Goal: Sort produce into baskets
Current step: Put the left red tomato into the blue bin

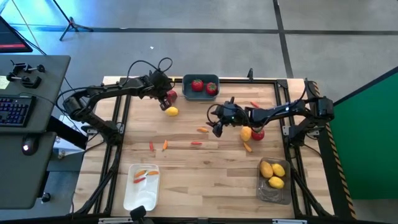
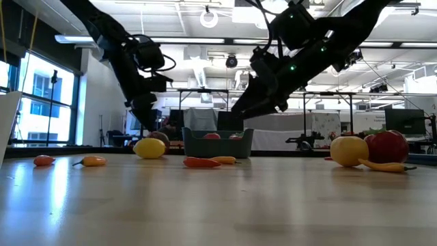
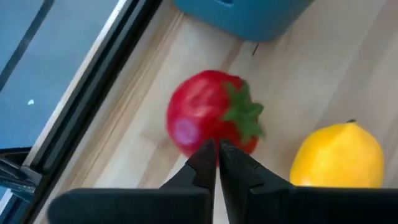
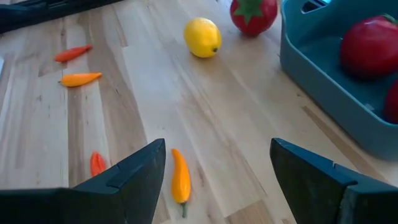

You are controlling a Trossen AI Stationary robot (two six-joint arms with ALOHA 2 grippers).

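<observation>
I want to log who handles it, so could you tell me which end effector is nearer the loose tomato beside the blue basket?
Left. The left end effector is right at the tomato, fingers shut; the right end effector is open mid-table, well away.

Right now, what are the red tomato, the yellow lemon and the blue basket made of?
The round red tomato with a green top looks like smooth, slightly shiny plastic. The yellow oval lemon looks like matte plastic, evenly coloured. The dark blue-grey rectangular basket seems moulded plastic, with smooth walls and a rounded rim.
</observation>
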